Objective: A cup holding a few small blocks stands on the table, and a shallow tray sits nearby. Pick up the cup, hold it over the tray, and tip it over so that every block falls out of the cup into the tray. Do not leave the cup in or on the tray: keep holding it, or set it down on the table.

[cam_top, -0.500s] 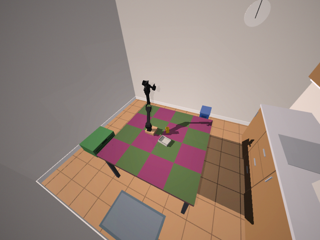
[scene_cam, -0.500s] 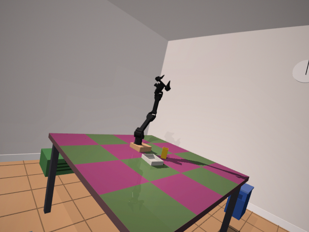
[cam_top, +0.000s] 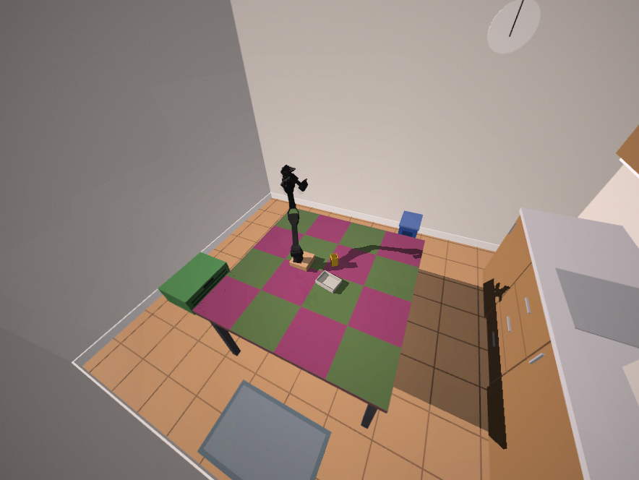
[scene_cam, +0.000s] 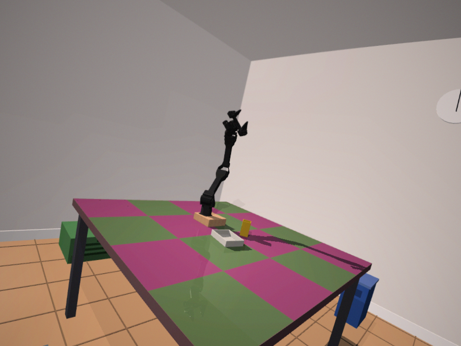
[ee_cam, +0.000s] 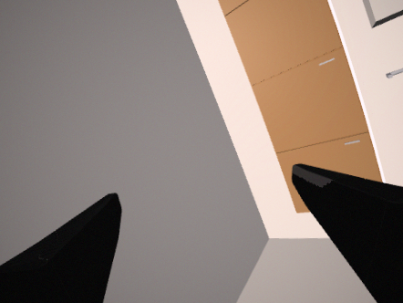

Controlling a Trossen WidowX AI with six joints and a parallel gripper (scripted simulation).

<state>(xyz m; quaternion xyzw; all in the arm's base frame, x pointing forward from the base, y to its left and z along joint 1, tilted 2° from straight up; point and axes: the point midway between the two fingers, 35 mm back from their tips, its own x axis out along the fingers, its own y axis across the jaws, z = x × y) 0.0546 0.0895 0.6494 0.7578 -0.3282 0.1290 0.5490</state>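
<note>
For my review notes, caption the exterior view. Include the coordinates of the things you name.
Open gripper [scene_cam: 244, 116] raised high above the checkered table [scene_cam: 257, 283]; yellow cup [scene_cam: 245, 228] upright near the shallow tray [scene_cam: 233, 244].

Where things sit around the worktop.
Seen from the top view, the arm stands on a base block on the worktop, with its end effector high up. The cup stands on the worktop, right of the base block. The tray lies near them both, in front of the cup. A big box is left of the worktop, a bin is behind it, a mat is on the floor in front, and a counter is on the right.
</note>
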